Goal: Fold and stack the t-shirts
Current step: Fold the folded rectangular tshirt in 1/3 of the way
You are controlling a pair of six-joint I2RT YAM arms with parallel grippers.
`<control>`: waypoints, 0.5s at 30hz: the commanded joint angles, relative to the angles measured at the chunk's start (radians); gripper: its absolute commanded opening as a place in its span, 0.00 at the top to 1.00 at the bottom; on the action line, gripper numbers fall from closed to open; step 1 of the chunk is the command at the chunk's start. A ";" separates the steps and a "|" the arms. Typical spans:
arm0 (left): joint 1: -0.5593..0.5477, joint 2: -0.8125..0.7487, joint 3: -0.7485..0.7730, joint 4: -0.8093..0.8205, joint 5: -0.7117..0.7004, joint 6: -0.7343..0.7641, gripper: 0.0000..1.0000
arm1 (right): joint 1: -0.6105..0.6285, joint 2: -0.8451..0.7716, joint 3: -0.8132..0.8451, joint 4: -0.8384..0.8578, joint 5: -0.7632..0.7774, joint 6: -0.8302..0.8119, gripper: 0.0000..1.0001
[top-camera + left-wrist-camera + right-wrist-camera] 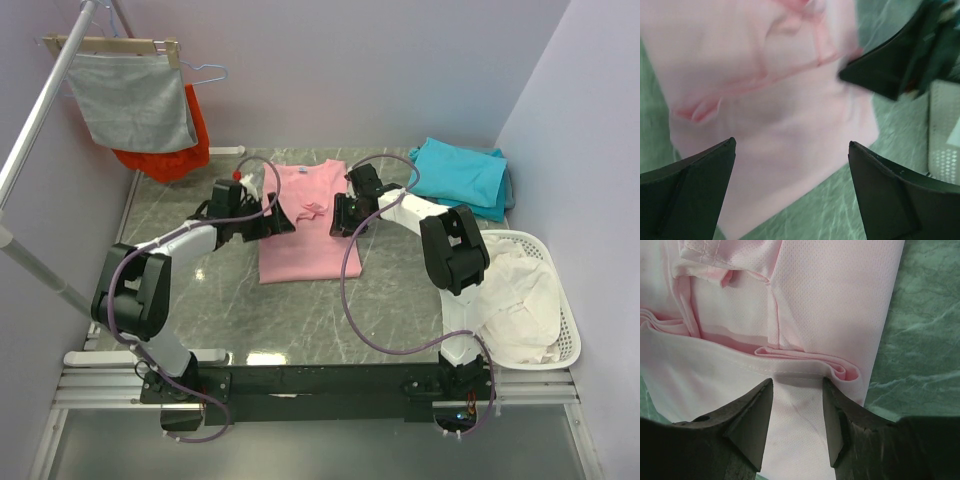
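A light pink t-shirt [305,240] lies flat in the middle of the green marble table, its sides folded inward. My left gripper [283,222] hovers over the shirt's left edge. In the left wrist view its jaws [791,142] are open wide, with the pink shirt [765,75] below and nothing between them. My right gripper [338,216] is low on the shirt's right edge. Its jaws [797,381] stand partly open with flat pink cloth [830,300] between them, and a stitched hem lies across the tips. Folded teal t-shirts [460,175] are stacked at the back right.
A white basket [572,335] holding white cloth [510,290] stands at the right. A grey cloth [135,100] and an orange-red garment [170,155] hang from a rack at the back left. The right gripper's dark finger [890,70] shows in the left wrist view.
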 commanded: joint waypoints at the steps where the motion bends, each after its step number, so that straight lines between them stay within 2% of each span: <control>1: -0.001 0.001 -0.068 0.057 0.013 -0.008 0.01 | -0.011 0.017 0.030 0.020 0.010 -0.018 0.48; 9: -0.002 0.084 -0.013 0.120 -0.095 0.007 0.01 | -0.011 0.025 0.021 0.018 0.015 -0.024 0.48; 15: -0.002 0.182 0.070 0.081 -0.162 0.023 0.01 | -0.012 0.022 0.021 0.010 0.016 -0.029 0.48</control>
